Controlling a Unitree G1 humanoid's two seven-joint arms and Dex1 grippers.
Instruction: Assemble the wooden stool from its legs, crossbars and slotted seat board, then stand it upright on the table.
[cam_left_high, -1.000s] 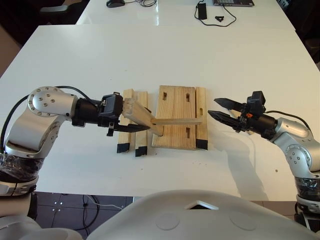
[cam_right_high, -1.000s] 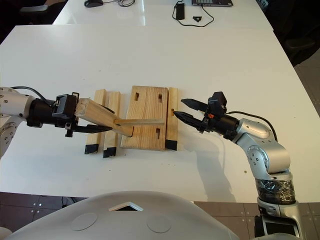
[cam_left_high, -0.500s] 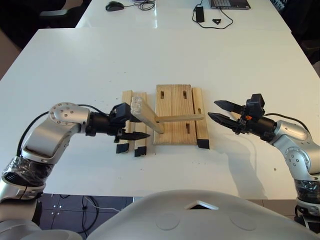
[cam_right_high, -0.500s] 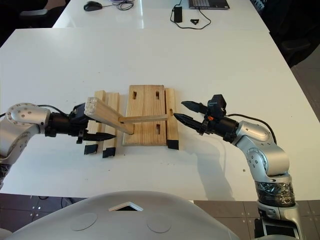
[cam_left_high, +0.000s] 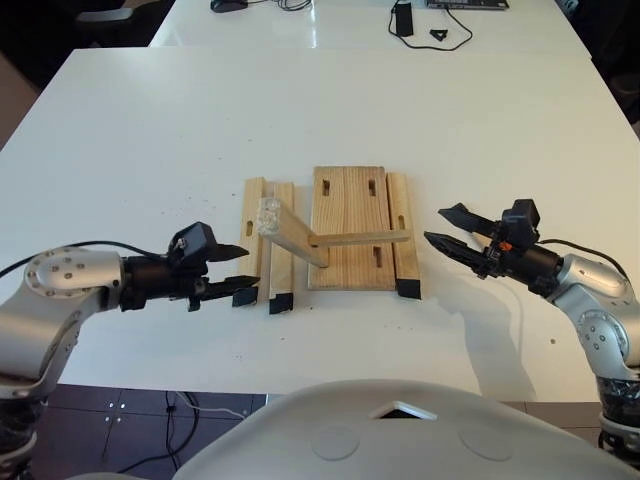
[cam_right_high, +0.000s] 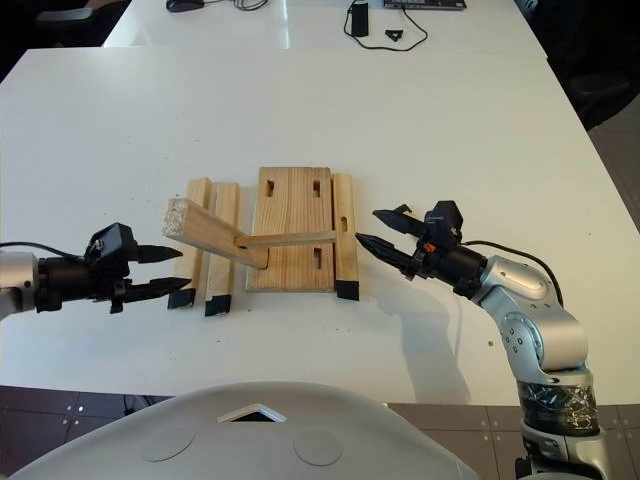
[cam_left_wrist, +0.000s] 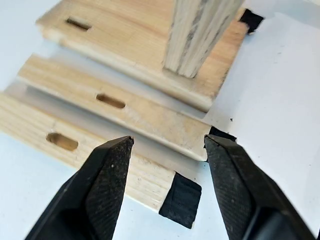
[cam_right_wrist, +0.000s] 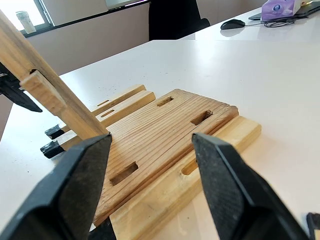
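The slotted seat board (cam_left_high: 348, 205) lies flat mid-table. Two legs with black end caps (cam_left_high: 268, 255) lie to its left and a third leg (cam_left_high: 402, 235) along its right side. A fourth leg (cam_left_high: 290, 232) stands in the slot at the board's front left corner, with a thin crossbar (cam_left_high: 362, 238) plugged into it and sticking out above the board. My left gripper (cam_left_high: 240, 268) is open, just left of the lying legs' capped ends (cam_left_wrist: 180, 200), holding nothing. My right gripper (cam_left_high: 435, 225) is open to the right of the board (cam_right_wrist: 165, 125), near the crossbar's free end.
The white table (cam_left_high: 150, 130) has wide bare room behind and on both sides of the wood. On the table behind it lie a mouse (cam_left_high: 228, 5) and a black cable with adapter (cam_left_high: 403, 18).
My left gripper has let go of the standing leg and drawn back to the left and toward me. The leg with its crossbar stays standing in the board. The right gripper barely moved.
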